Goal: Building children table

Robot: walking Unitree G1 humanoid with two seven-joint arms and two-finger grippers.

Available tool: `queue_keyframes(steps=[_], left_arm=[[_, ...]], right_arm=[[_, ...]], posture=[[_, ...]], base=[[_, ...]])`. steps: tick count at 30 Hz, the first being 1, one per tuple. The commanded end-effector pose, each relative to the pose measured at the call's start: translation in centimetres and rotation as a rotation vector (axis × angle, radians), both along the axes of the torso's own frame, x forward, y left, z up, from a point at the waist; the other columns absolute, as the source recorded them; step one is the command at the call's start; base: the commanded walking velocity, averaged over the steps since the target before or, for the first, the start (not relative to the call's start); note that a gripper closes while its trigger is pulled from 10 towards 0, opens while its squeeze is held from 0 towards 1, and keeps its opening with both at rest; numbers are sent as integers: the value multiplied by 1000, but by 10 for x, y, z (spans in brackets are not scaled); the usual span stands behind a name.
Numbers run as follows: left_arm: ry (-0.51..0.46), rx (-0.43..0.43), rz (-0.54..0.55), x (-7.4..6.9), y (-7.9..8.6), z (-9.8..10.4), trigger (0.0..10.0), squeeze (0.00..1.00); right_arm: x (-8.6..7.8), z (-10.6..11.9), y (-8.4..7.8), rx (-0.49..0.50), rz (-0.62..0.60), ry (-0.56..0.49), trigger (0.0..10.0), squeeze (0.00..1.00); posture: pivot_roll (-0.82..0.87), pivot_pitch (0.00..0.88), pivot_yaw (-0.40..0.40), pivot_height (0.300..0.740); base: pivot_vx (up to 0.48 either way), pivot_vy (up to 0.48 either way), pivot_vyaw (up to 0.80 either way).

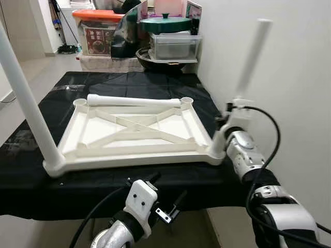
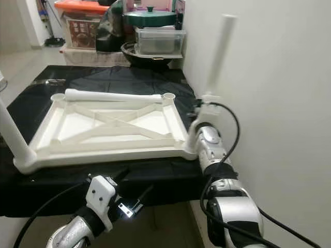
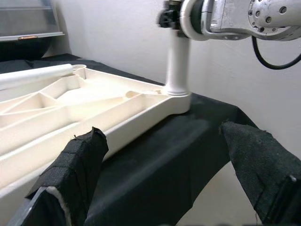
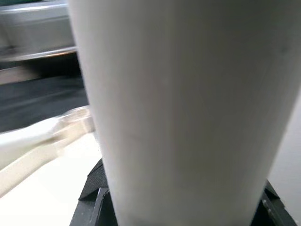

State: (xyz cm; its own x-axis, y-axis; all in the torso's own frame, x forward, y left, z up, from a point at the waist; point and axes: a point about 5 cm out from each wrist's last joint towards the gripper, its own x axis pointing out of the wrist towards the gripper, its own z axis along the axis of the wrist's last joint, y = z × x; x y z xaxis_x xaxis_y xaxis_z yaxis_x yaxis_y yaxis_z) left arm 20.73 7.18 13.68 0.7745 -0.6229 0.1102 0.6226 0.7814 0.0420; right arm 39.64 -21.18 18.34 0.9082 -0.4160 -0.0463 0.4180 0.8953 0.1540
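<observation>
A white table top (image 1: 134,129) lies upside down on a black-covered table (image 1: 129,80). One white leg (image 1: 26,98) stands in its near left corner. A second leg (image 1: 252,57) stands in the near right corner socket (image 3: 177,96), and my right gripper (image 1: 228,114) is shut around its lower part; in the right wrist view this leg (image 4: 183,108) is pressed between the fingers (image 4: 89,188). A third leg (image 1: 134,101) lies loose across the far edge. My left gripper (image 3: 164,165) hangs open in front of the near edge, holding nothing.
A white wall (image 1: 289,62) rises close on the right, beside the held leg. Behind the table stand storage boxes (image 1: 98,33), a clear container (image 1: 173,46) and a green-lidded pot (image 1: 165,23). Open floor (image 1: 31,67) lies to the left.
</observation>
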Motion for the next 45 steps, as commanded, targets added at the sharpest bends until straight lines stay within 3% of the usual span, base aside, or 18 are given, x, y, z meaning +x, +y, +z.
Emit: queue_keyframes(steps=[1,3,4,6,7,8,9,14,15,16,17,21,25,38,45], left_arm=[[20,8,-6,0,-1,-4,10000,0],[20,8,-6,0,-1,-4,10000,0],[20,9,-4,0,0,-4,10000,0],[21,9,-3,-1,0,-4,10000,0],[21,9,-2,-1,0,-4,10000,0],[21,9,-2,-1,0,-4,10000,0],[21,9,-2,-1,0,-4,10000,0],[23,11,-4,-1,0,-4,10000,0],[24,11,-5,-1,0,-5,10000,0],[24,11,-6,-1,0,-5,10000,0],[25,12,-6,-1,0,-5,10000,0],[26,12,-6,-2,0,-5,10000,0],[28,10,-5,-2,0,-6,10000,0],[39,13,6,1,1,-8,10000,0],[81,40,88,9,9,-14,10000,0]], right_arm=[[-10,-32,-9,150,-140,127,0,0],[-10,-32,-9,150,-140,127,0,0],[-7,-30,-4,140,-125,134,10000,0],[-5,-28,2,137,-114,134,10000,0],[-3,-27,7,121,-98,133,10000,216],[-3,-27,7,121,-98,133,10000,216],[-2,-26,12,131,-84,128,10000,1000],[-2,-29,20,123,-78,125,10000,1000],[-3,-31,21,117,-81,133,10000,482],[-4,-32,22,114,-88,138,10000,482],[-5,-33,21,103,-97,134,10000,0],[-7,-35,20,98,-90,119,10000,0],[-13,-43,27,113,10,91,10000,0],[-63,-52,57,20,329,26,10000,0],[-92,-63,62,-134,456,20,10000,0]], posture=[[132,27,-70,740],[132,27,-70,740],[132,27,-72,740],[133,28,-73,740],[131,29,-73,740],[131,29,-73,740],[129,28,-73,740],[128,22,-71,740],[128,22,-71,740],[128,22,-71,740],[128,19,-71,740],[127,15,-71,740],[121,14,-70,740],[102,0,-71,740],[79,2,-55,740]], base=[[0,0,0],[0,0,0],[0,0,0],[0,0,0],[0,0,0],[0,0,0],[0,0,0],[0,0,0],[0,0,0],[0,0,0],[0,0,0],[0,0,0],[0,0,0],[0,0,0],[0,0,0]])
